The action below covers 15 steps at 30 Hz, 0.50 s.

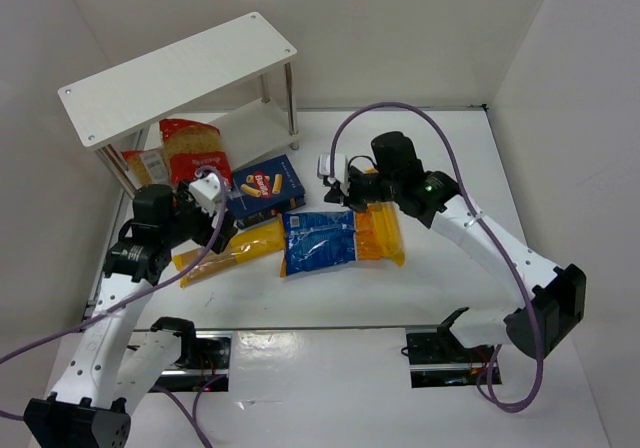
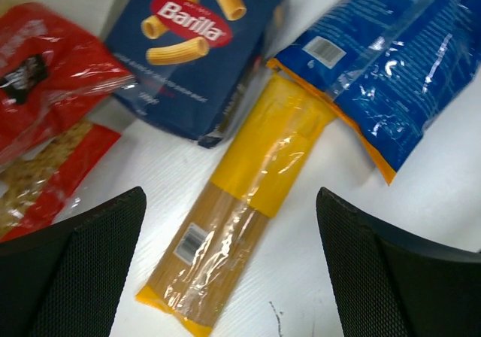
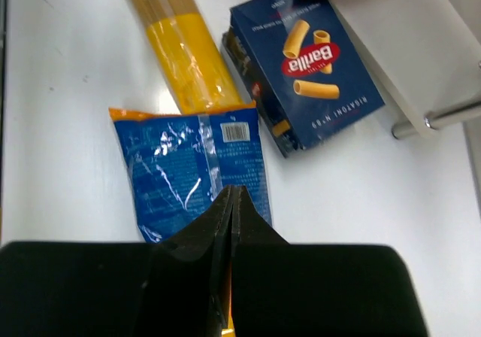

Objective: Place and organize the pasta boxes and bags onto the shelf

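Where print could be read: "Barilla" in a red oval, "RIGATONI" below.
Barilla box: dark blue, lay flat beside the shelf.
Left gripper: hung spread wide over the spaghetti pack.
Right gripper: clenched shut above the blue bag.

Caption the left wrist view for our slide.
Open left end effector above a yellow spaghetti bag, Barilla box beyond.

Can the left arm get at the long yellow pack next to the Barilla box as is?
Probably yes. The left gripper is open right above the long yellow pack, nothing lying on its near half. Only its far end meets the blue bag and Barilla box.
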Tool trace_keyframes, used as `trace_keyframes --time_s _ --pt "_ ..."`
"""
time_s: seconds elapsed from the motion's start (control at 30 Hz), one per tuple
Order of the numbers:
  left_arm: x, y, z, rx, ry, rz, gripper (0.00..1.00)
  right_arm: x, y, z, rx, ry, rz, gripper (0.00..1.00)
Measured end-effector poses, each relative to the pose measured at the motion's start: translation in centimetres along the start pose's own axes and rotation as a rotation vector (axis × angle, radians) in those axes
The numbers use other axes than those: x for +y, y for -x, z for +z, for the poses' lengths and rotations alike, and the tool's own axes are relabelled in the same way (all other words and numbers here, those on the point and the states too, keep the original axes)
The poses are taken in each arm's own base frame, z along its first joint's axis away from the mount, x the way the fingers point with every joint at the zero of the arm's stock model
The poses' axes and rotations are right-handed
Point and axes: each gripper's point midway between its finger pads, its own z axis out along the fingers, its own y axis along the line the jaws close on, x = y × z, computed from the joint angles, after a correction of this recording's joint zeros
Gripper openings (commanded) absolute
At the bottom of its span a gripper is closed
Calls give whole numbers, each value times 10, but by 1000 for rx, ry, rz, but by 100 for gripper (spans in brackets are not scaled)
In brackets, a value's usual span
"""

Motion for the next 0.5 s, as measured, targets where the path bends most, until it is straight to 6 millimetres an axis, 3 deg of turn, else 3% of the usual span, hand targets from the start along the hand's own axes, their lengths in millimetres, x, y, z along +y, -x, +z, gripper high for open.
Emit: trace_keyframes --time_s 0.17,0.3,0.4,0.5 --pt "-16 0 7 6 -74 14 99 2 -6 13 9 45 41 0" --pt "-20 3 7 -1 -86 34 99 4 -28 22 84 29 94 100" --pt "-14 5 5 -10 -50 57 99 22 -58 31 196 -6 82 100" --pt "3 7 3 -8 46 64 99 66 -93 37 320 23 44 100"
